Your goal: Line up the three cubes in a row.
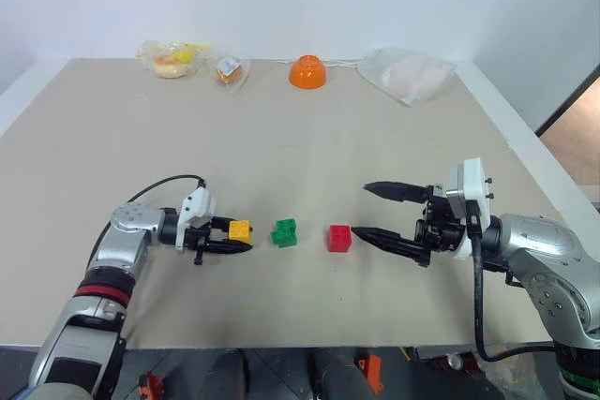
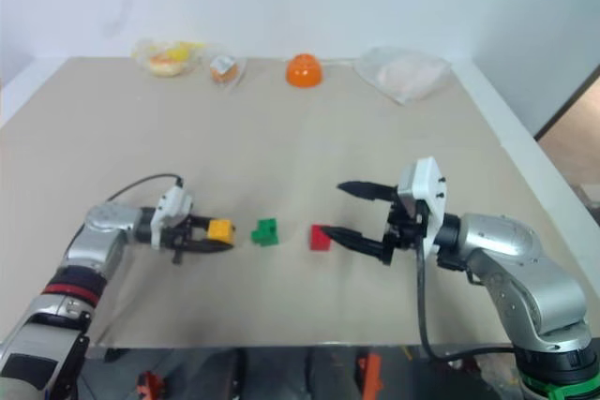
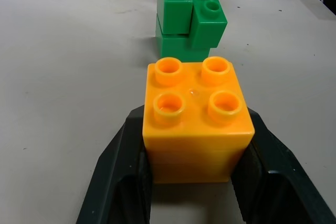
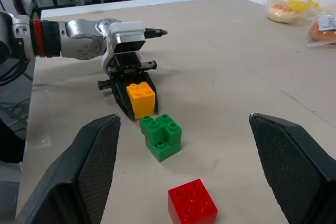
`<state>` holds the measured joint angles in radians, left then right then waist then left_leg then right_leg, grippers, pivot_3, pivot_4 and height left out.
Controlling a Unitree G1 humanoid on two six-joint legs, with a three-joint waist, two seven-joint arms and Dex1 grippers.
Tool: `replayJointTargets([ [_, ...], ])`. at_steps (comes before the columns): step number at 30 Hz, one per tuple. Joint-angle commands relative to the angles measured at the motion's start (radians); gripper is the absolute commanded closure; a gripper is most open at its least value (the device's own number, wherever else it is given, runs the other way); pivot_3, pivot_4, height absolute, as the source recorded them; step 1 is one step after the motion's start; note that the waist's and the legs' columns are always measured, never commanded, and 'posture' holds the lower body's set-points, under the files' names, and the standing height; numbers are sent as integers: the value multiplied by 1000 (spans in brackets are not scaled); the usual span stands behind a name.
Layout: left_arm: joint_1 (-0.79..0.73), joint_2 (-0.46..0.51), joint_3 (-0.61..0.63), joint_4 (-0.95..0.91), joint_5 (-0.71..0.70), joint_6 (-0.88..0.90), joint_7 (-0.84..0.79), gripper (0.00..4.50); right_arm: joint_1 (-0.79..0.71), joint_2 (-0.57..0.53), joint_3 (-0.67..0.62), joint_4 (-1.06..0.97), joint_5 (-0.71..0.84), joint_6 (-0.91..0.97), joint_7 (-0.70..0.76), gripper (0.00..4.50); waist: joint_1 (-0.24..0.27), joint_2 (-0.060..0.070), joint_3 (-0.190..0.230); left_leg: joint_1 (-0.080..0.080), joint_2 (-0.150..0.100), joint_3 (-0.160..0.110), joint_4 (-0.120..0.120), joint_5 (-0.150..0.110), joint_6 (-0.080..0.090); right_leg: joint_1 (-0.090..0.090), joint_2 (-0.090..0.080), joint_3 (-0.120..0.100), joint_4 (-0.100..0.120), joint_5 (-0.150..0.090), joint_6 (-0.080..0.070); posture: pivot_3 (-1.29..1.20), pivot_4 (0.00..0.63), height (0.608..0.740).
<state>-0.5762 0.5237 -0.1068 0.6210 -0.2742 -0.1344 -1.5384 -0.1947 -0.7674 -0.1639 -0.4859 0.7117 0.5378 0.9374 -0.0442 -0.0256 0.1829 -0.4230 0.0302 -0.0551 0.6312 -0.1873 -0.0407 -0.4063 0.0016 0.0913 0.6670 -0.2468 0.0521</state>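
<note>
While pinched on both sides by the left end effector (image 1: 228,238), yellow cube (image 1: 240,229) sits on the surface (image 1: 300,138) just left of green cube (image 1: 284,232), with red cube (image 1: 339,238) beyond on the same line. Spread wide, right end effector (image 1: 378,211) waits just right of red cube. Leaves plenty of bare surface behind green cube; front edge nearer.
</note>
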Motion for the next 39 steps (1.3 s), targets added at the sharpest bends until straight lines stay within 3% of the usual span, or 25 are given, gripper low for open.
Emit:
replayJointTargets([
  [1,-16,-15,-4,2,8,-18,-8,3143,-8,-14,-28,-34,16,-4,0,423,0,0,0,0,0,0,1,0,0,0,0,0,0,0,0,0,150,740],
  [5,-1,-17,-8,-8,9,-12,-10,3143,-11,-14,-24,-32,14,-5,-1,423,0,0,0,0,0,0,1,0,0,1,0,0,0,0,1,0,150,740],
  [7,8,-12,-12,-12,11,-7,-17,2097,-11,-13,-23,-32,14,-5,-1,423,0,0,0,0,0,0,1,0,0,1,0,0,0,0,1,0,150,740],
  [13,12,-11,22,-14,11,-45,30,115,-18,-12,-18,-28,13,-6,2,423,2,0,0,0,0,0,1,0,1,1,0,0,0,0,-1,0,150,740],
  [19,48,69,8,-70,-1,21,-37,115,-35,-13,-11,-14,9,-9,13,423,-7,0,0,1,1,1,2,3,5,0,0,0,0,3,-5,0,150,740],
  [29,97,272,150,17,-4,-23,55,115,-44,-28,-24,21,3,-16,41,423,-13,0,0,2,10,0,-6,3,5,-3,9,-1,0,2,-13,0,150,740],
  [33,145,295,190,-80,7,136,207,115,22,-58,-46,63,-49,-46,62,423,-4,0,0,2,10,0,-8,2,4,-3,9,-2,0,0,-11,0,150,740],
  [39,239,285,301,-424,-175,471,346,115,129,-98,-96,163,-97,-91,109,423,-1,0,0,1,11,0,-8,2,4,-3,8,-4,0,0,-11,0,150,740],
])
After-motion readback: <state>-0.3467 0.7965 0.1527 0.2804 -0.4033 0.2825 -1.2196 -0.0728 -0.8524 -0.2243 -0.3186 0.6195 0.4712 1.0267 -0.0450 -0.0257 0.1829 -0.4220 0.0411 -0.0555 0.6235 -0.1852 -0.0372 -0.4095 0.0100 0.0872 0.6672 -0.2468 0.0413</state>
